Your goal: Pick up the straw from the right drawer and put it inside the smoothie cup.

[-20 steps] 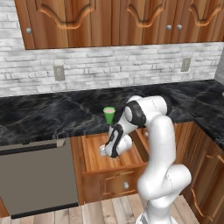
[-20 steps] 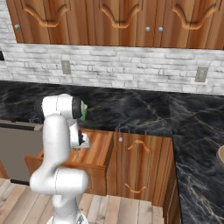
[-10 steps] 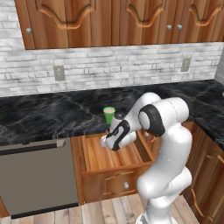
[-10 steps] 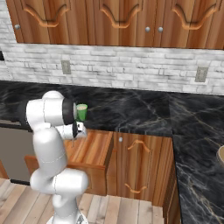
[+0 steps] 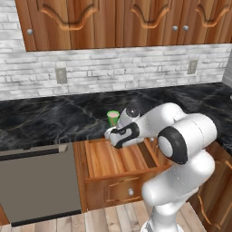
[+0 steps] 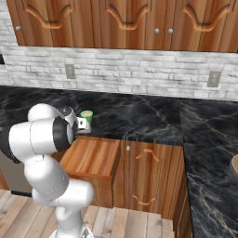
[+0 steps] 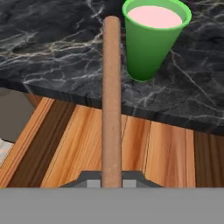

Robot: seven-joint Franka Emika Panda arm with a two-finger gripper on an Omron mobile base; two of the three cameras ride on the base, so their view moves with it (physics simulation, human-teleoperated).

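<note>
Since a second ago the arm has swung up from inside the drawer [image 5: 113, 158] toward the front edge of the counter [image 5: 54, 120], carrying the straw [image 7: 111, 100] with it. Now the jaws [image 5: 110, 133] are clenched on the straw's lower end, at the bottom middle of the hand view, and the stick runs straight up the frame to end just left of the cup [image 7: 155, 37]. That green cup stands upright on the dark counter near its front edge, at the upper right of the hand view, pink-white filling showing. I judge the pick done and the carry nearly over; the tip still needs lifting above the rim and shifting right before lowering.
</note>
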